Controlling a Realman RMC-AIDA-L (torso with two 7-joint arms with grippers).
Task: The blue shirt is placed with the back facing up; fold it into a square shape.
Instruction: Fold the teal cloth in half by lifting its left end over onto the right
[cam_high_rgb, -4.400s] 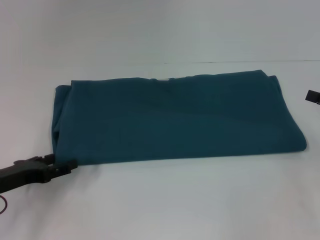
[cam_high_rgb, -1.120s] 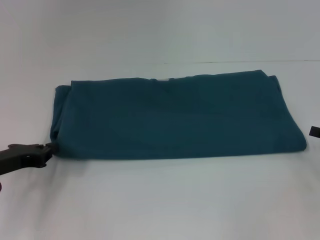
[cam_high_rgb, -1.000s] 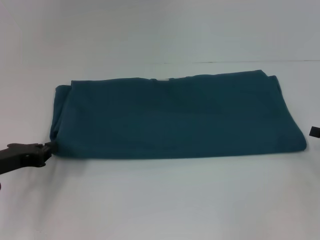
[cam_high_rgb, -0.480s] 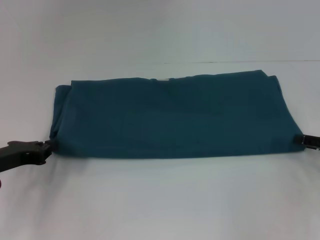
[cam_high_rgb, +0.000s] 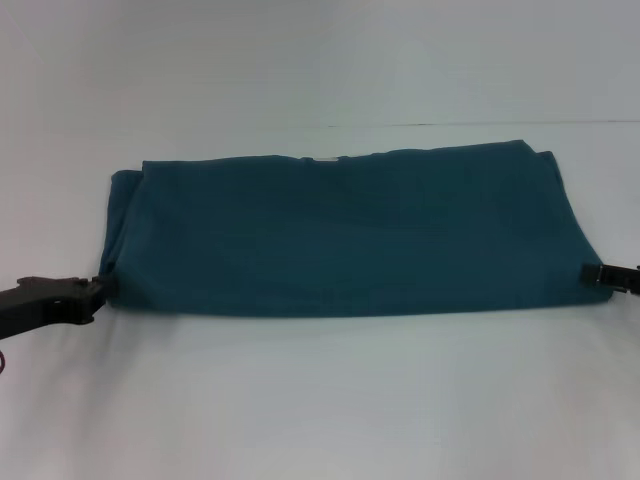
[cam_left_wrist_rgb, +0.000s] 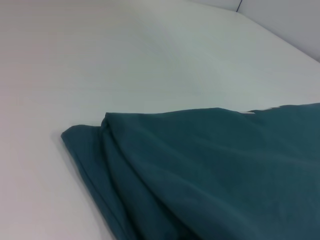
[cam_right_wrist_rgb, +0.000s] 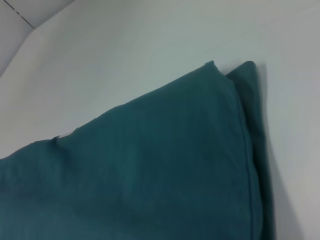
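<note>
The blue shirt (cam_high_rgb: 350, 235) lies flat on the white table (cam_high_rgb: 320, 400), folded into a wide rectangle with its plain side up. My left gripper (cam_high_rgb: 92, 293) sits low on the table, touching the shirt's near-left corner. At the near-right corner my right gripper (cam_high_rgb: 592, 272) meets the cloth's edge, and that corner lies flat. The left wrist view shows the layered left end of the shirt (cam_left_wrist_rgb: 225, 170). Its right end, with a far corner, fills the right wrist view (cam_right_wrist_rgb: 150, 170).
Bare white table surrounds the shirt on all sides, with a broad strip in front of it. A thin dark seam (cam_high_rgb: 480, 124) marks the table's far edge against the pale wall.
The right gripper has come in from the right edge of the view to the shirt's near-right corner, which has stayed in place. The left gripper has stayed at the near-left corner.
</note>
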